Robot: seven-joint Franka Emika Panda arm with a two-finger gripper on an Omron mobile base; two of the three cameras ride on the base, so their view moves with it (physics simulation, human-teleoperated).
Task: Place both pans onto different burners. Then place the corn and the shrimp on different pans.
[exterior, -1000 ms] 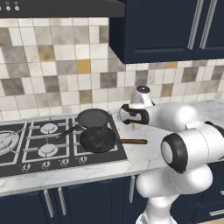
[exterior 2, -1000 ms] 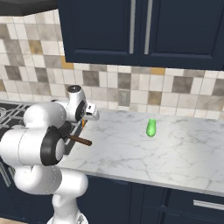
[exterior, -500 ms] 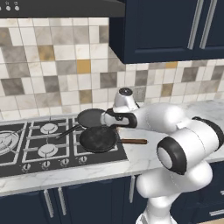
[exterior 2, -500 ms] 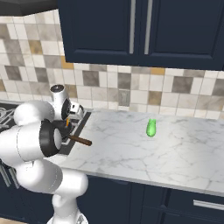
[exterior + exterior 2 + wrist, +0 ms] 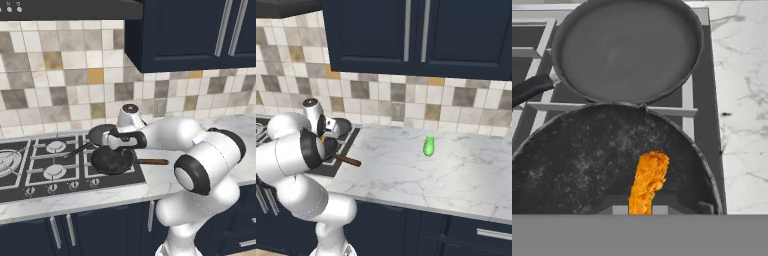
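Note:
Two black pans sit on the right side of the cooktop (image 5: 30, 185). The far pan (image 5: 101, 133) (image 5: 627, 50) has a long black handle (image 5: 529, 89). The near pan (image 5: 112, 160) (image 5: 582, 155) has a brown wooden handle (image 5: 152, 161) pointing right. My gripper (image 5: 112, 143) (image 5: 324, 141) hangs just above the near pan, shut on the orange shrimp (image 5: 648, 179), which shows over that pan's right half. The green corn (image 5: 429, 146) lies on the marble counter, well to the right of the arm.
Two small silver-capped burners (image 5: 56, 146) (image 5: 52, 172) stand uncovered left of the pans, and a large multi-ring burner (image 5: 6, 163) lies at the far left. Knobs (image 5: 52, 188) line the cooktop's front. A tiled wall runs behind, with dark cabinets (image 5: 421, 35) overhead.
The arm has swung left from the counter to the cooktop, carrying the shrimp. The hand now hangs over the near pan. Pans and corn have not moved.

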